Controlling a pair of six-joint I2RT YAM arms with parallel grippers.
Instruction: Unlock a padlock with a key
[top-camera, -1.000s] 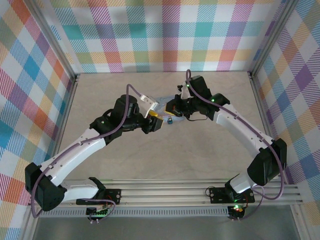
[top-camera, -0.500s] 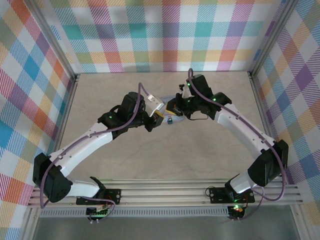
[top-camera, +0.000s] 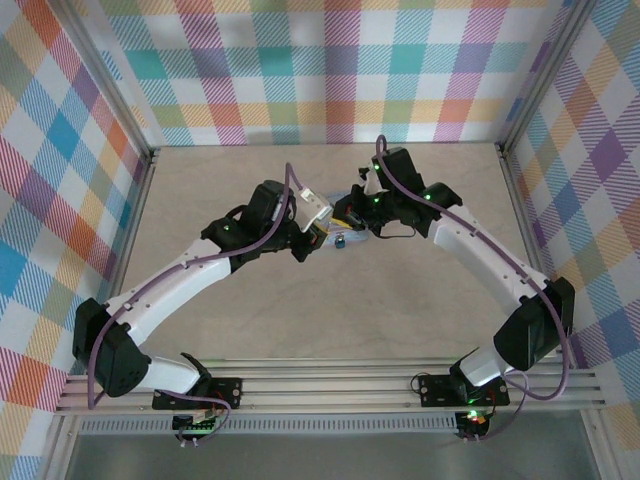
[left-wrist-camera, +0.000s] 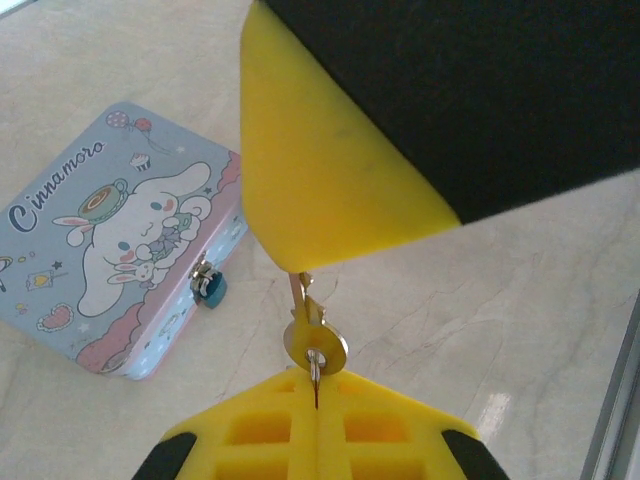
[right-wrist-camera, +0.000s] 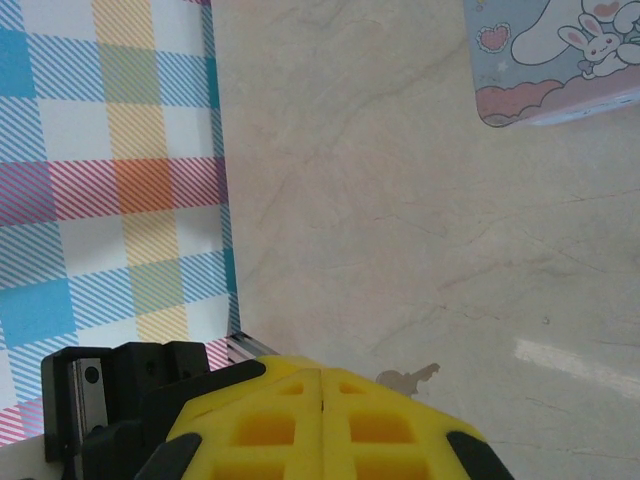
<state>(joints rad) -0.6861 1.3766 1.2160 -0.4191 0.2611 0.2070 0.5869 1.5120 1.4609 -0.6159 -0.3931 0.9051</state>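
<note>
My left gripper (left-wrist-camera: 315, 388) is closed, its two yellow fingertips pressed together with only a thin seam between them, and the round head of the key (left-wrist-camera: 315, 345) is just above that seam, with a thin silvery piece through its hole reaching down to the seam. In the left wrist view the key stands low in the middle of the frame. Its long axis runs almost straight up and down, leaning slightly left, with the head at the bottom by my fingertips and the blade pointing up. The blade's far end meets the underside of a large yellow finger (left-wrist-camera: 330, 170) that comes in from the top of the frame.

My right gripper (right-wrist-camera: 322, 378) is closed too, its fingertips meeting at the bottom of the right wrist view. A small grey key-shaped sliver shows just past them on the right, but I cannot tell whether it is clamped there.

The padlock (left-wrist-camera: 209, 285) sits left of centre in the left wrist view, touching the pink-edged side of the pale blue cartoon tin (left-wrist-camera: 110, 230). Its blue body points toward the lower right, away from the tin. Its silvery part lies toward the upper left, against the tin's side. The padlock is well apart from the key, to the left of the blade. The tin lies flat on the pale marbled surface (left-wrist-camera: 480, 300), filling the left side of the frame.
</note>
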